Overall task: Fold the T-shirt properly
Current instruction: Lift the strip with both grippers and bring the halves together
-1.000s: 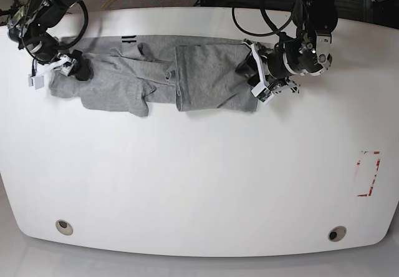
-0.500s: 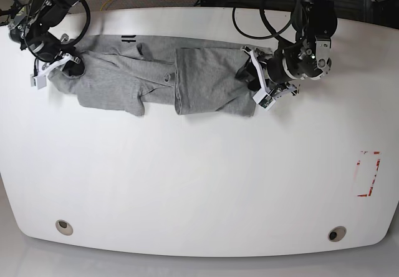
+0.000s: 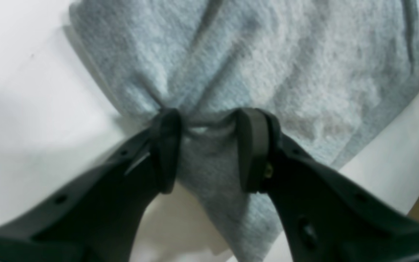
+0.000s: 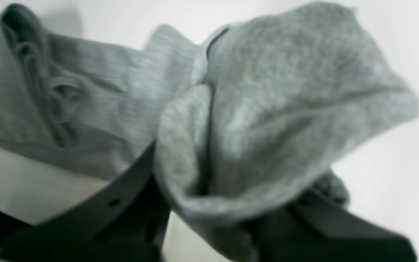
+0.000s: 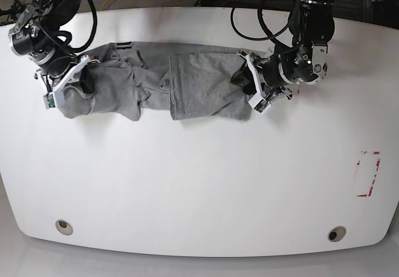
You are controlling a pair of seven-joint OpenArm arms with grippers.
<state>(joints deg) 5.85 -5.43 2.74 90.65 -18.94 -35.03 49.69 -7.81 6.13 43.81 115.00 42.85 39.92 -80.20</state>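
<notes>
The grey T-shirt point(image 5: 187, 83) lies bunched in a band across the far half of the white table point(image 5: 199, 183), with a folded panel at its right part. My left gripper point(image 5: 250, 88) holds the shirt's right edge. In the left wrist view its fingers point(image 3: 166, 145) pinch a gathered fold of the T-shirt point(image 3: 267, 65), with the left gripper point(image 3: 209, 145) part open around it. My right gripper point(image 5: 78, 82) grips the shirt's left end. In the right wrist view the T-shirt point(image 4: 275, 94) drapes over the right gripper point(image 4: 224, 203) and hides its fingertips.
A red-marked rectangle point(image 5: 368, 174) sits on the table at the right. Two round holes point(image 5: 63, 227) point(image 5: 336, 234) lie near the front edge. Cables run along the back edge behind both arms.
My right gripper has shut on the shirt's left end and carried it inward and up. The left gripper drifted slightly left with the right edge, so the shirt is now shorter and more bunched.
</notes>
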